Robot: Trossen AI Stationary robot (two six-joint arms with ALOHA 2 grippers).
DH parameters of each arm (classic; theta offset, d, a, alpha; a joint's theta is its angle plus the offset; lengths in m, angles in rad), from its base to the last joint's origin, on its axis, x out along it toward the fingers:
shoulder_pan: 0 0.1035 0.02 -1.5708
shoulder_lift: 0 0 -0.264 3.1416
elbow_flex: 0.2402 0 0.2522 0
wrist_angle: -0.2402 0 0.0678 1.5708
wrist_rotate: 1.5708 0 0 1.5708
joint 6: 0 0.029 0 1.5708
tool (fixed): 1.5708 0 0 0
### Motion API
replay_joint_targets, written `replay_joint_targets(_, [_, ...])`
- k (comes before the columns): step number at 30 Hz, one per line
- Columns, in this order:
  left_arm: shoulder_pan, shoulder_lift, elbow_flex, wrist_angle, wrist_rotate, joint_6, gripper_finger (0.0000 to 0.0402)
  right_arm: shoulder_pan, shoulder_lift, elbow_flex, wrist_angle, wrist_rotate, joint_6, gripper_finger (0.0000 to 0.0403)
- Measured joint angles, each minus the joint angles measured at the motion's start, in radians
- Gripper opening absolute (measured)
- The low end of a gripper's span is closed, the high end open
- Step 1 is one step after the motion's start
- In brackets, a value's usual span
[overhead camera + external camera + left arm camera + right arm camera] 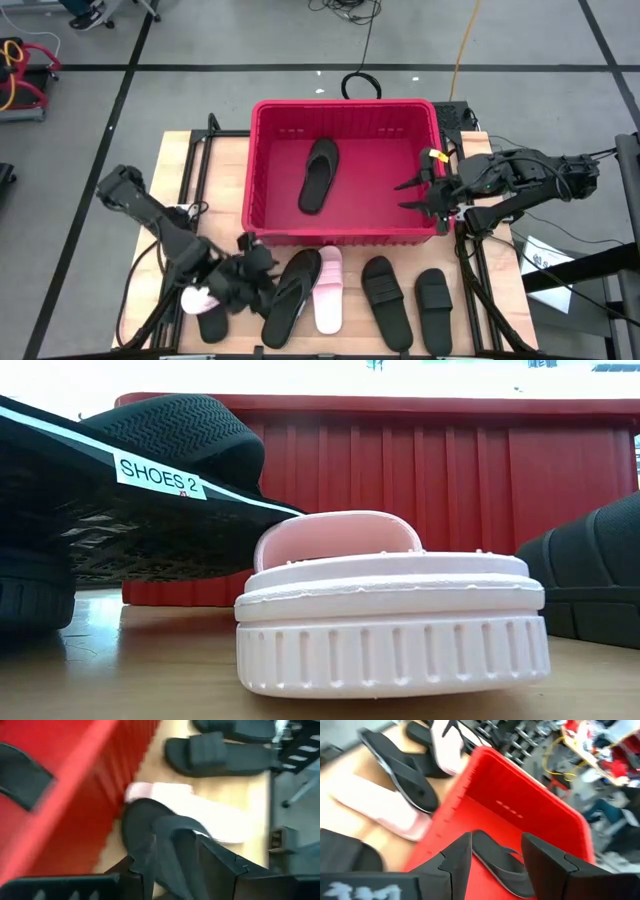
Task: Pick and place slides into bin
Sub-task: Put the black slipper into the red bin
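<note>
The red bin point(262, 170) stands at the table's middle, and one black flip-flop point(319, 175) lies flat on its floor. My left gripper point(252, 280) is at the near left, part open above another black flip-flop point(290, 295). A pink slide point(328, 290) and two black slides point(385, 300) point(433, 308) lie along the near edge. Another pink slide point(195, 298) and a black one point(212, 324) lie under my left arm. My right gripper point(425, 195) is open and empty over the bin's right wall. Its wrist view point(495, 862) looks down on the flip-flop in the bin point(495, 857). My left gripper is still above the black flip-flop, coming from the table's left at its long side point(270, 288) near the middle. There is no contact yet. In the low view the flip-flop point(150, 490) is tilted, its left side raised and its other side low beside the pink slide point(390, 620).
The bin's near wall point(340, 238) stands close behind the row of slides. A black frame and cables run along the table's right side point(470, 270). Bare wood shows at the table's far left point(195, 160).
</note>
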Motion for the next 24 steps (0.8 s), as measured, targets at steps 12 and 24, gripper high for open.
replay_joint_targets(12, [-0.058,0.214,-0.001,0.035,0.003,-0.108,0.0134,0.000,0.000,0.000,0.000,-0.087,0.095,0.0164])
replay_joint_targets(24, [0.008,0.321,-0.001,0.032,-0.021,-0.165,0.0134,0.000,0.000,0.000,0.000,-0.087,0.091,0.0164])
